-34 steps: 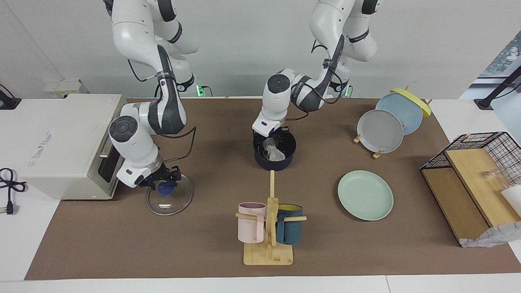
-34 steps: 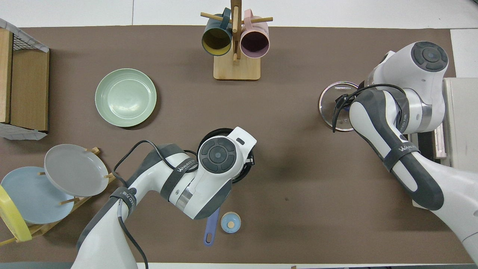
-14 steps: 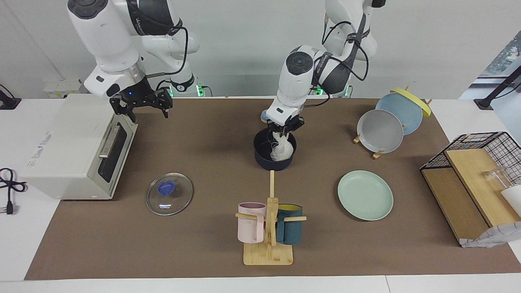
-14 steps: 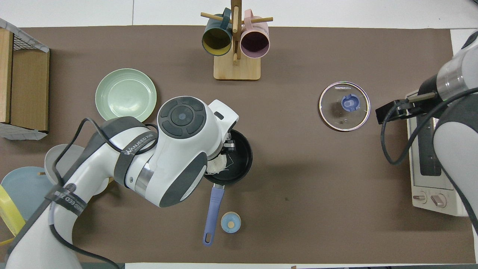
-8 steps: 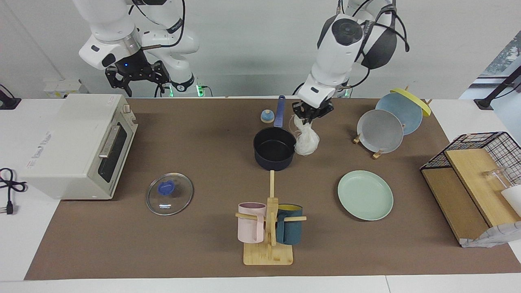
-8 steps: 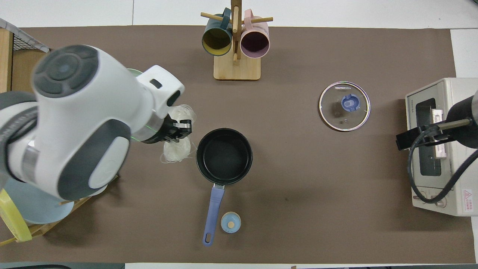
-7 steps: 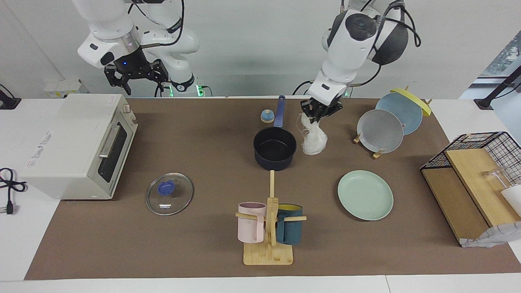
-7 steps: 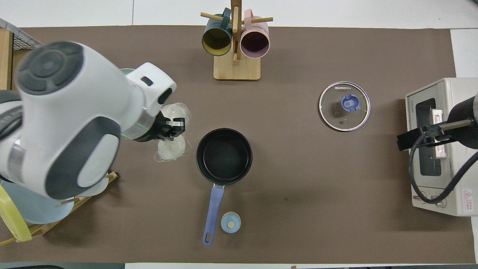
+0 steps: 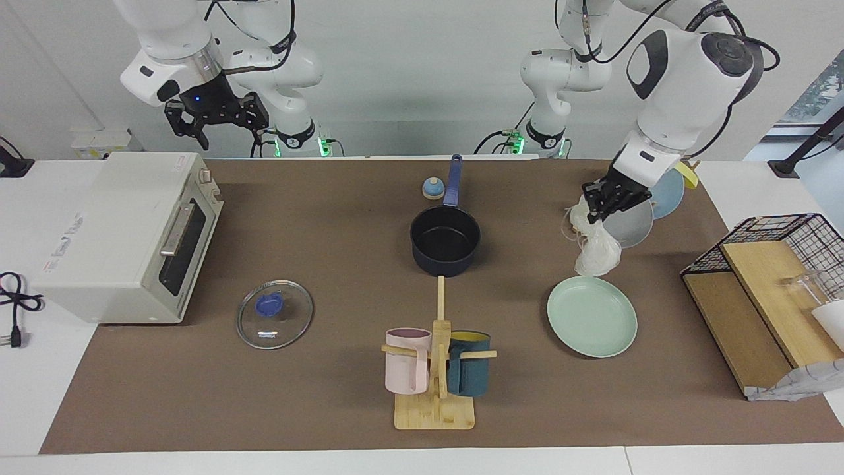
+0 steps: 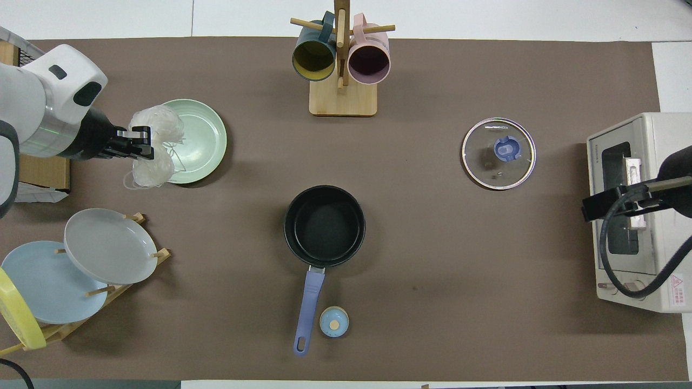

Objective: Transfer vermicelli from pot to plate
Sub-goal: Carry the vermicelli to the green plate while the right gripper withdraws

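My left gripper point(image 9: 603, 200) is shut on the top of the vermicelli point(image 9: 597, 245), a whitish two-lobed bundle that hangs in the air over the rim of the mint-green plate point(image 9: 592, 318). In the overhead view the left gripper point(image 10: 141, 145) holds the vermicelli point(image 10: 155, 141) over the edge of the plate point(image 10: 200, 138) toward the left arm's end of the table. The navy pot point(image 9: 445, 241) stands empty mid-table, its blue handle point(image 10: 307, 308) toward the robots. My right gripper point(image 9: 216, 122) is open and empty, raised over the toaster oven's end of the table.
A glass lid point(image 9: 275, 322) lies near the toaster oven point(image 9: 112, 231). A mug rack point(image 9: 435, 379) stands farther from the robots than the pot. A rack with grey and blue plates point(image 9: 620, 214) and a wire basket point(image 9: 784, 241) flank the plate. A small blue knob point(image 9: 432, 189) sits by the handle.
My left gripper has carried the vermicelli out of the pot toward the left arm's end of the table, to over the plate's rim. The right gripper has moved up and away from the glass lid.
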Tool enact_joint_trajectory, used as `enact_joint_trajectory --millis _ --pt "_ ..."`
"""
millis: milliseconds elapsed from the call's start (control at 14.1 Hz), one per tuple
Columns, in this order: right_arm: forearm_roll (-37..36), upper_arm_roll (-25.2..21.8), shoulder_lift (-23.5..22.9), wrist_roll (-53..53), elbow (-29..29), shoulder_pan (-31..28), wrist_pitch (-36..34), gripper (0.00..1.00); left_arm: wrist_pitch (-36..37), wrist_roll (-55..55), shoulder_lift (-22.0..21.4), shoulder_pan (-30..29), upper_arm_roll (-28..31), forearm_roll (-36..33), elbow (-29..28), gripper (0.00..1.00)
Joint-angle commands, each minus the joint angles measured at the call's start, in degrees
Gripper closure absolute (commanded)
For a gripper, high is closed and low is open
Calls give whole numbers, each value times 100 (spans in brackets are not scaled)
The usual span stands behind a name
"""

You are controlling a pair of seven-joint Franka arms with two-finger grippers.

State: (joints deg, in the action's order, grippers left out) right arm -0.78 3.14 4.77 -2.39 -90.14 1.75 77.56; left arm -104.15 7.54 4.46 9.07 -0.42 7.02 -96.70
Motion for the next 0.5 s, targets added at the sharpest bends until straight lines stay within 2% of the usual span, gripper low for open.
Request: enact_joint_trajectory --millis 0,284,426 --pt "7 72 41 107 -65 -87 -284 0 -797 -489 449 -265 -55 115 -68 100" --pt "-28 -94 -353 388 180 -200 -126 0 -1782 -534 872 -266 -63 115 -305 100" --pt "-45 -95 -573 388 207 -306 -48 0 -2151 -570 890 -257 -63 115 -602 100"
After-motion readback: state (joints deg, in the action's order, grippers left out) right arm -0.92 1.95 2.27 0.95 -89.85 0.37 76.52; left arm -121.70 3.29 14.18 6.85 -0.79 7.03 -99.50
